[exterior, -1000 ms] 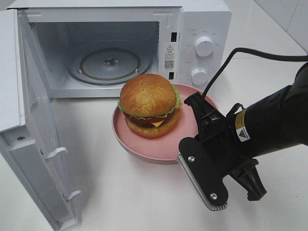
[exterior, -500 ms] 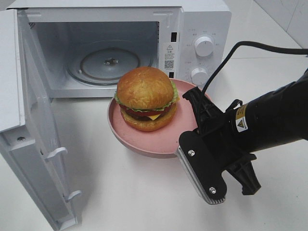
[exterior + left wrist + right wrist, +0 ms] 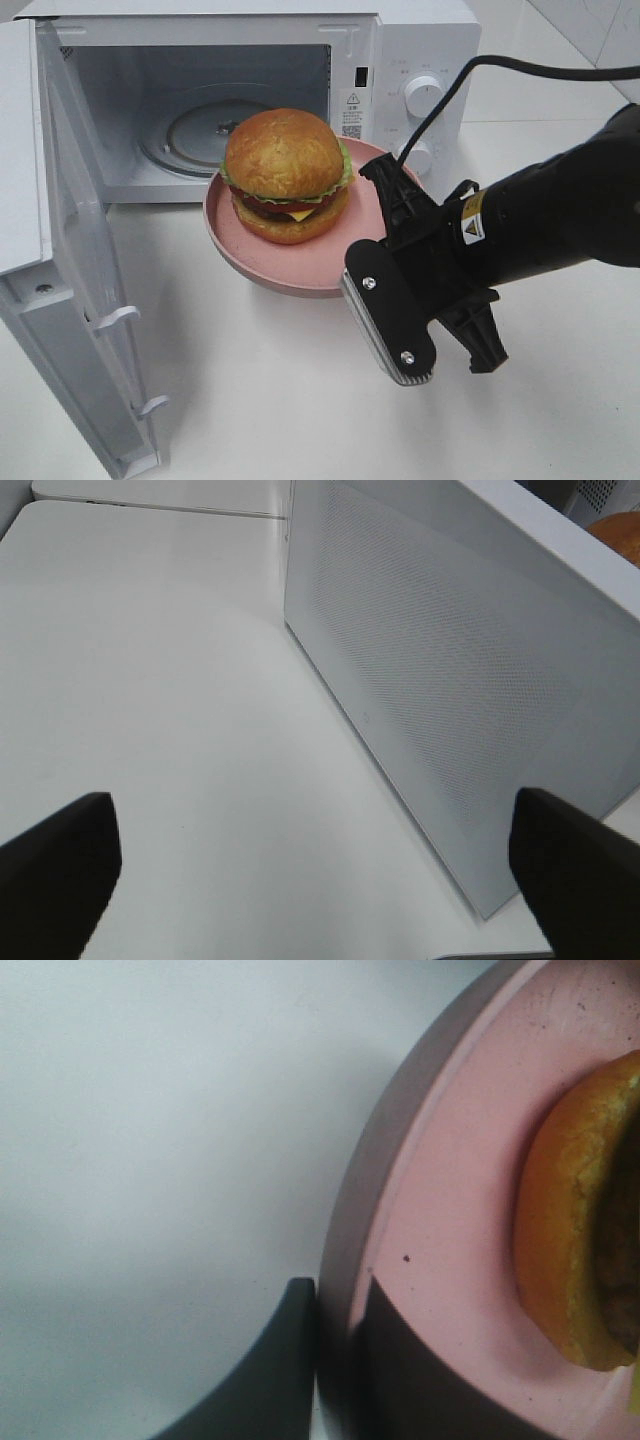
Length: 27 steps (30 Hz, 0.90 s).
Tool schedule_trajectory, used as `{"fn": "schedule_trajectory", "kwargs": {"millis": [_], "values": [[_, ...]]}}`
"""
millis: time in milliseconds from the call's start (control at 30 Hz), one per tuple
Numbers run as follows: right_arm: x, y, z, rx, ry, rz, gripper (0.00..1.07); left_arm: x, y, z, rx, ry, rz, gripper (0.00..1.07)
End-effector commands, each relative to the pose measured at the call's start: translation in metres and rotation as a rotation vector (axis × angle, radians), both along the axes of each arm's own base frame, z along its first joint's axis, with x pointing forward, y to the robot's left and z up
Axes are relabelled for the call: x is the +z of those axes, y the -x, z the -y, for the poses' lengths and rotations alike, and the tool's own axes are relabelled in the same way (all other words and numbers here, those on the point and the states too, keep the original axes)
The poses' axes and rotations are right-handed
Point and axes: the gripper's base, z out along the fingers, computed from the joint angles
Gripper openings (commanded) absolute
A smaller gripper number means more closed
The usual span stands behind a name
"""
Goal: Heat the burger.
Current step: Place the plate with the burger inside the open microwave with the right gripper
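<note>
While the right pincer stands clenched on the rim of the pink plate, the burger sits upright on that plate. It rests toward the side away from the grip. The high view places plate and burger directly in front of the open cavity of the microwave. The plate's far edge overlaps the cavity threshold, and its shadow falls on the worktop below. The door stands swung wide to the left. The glass turntable is partly hidden behind the bun. The upper knob is in full view.

The high view does not show how the grip is made; the right wrist view does. One of the dark fingers lies against the outside of the rim. The other lies on the pink inner surface, with the rim pinched between them. The lower bun edge is near the inner finger but apart from it.

The left pincer is outside the high view and appears in the left wrist view only. It is released: its two dark tips stand wide apart with nothing between them. It hangs over bare worktop beside the door's perforated outer face. A sliver of bun shows past the door's upper edge.
</note>
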Motion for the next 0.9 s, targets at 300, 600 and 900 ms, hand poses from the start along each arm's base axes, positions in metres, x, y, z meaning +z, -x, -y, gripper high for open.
{"fn": "schedule_trajectory", "kwargs": {"millis": [300,600,900], "values": [[0.008,-0.039,-0.033,-0.022,-0.086,0.063,0.00,0.001,0.002,0.000,-0.004,-0.001,0.032,0.98],[0.003,-0.062,-0.053,-0.026,-0.076,0.051,0.00,0.001,0.002,0.000,-0.004,-0.001,0.032,0.98],[0.004,-0.078,-0.067,-0.029,-0.089,0.062,0.00,0.001,0.002,0.000,-0.004,-0.001,0.032,0.98]]}}
